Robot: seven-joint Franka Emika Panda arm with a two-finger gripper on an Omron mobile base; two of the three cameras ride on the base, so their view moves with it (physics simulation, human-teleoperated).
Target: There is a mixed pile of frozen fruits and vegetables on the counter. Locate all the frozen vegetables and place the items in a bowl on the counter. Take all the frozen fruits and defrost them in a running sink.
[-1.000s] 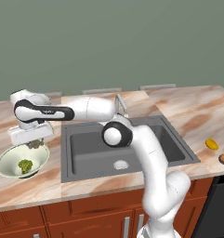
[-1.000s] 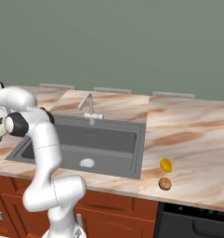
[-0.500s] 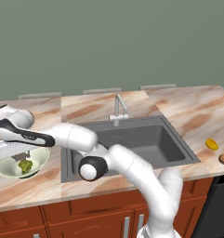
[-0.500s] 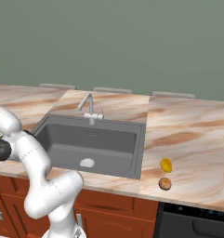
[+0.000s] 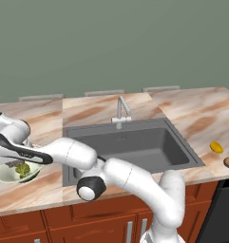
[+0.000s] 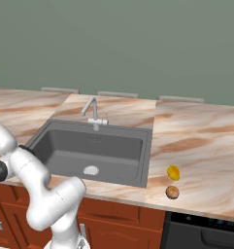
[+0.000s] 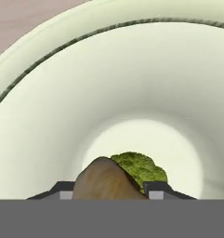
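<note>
Inside pale bowl, claw clamped on brown lump beside bumpy green floret.

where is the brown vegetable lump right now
In the hand view the brown lump sits between the hand fingertips, low over the bowl, against the green floret.
</note>
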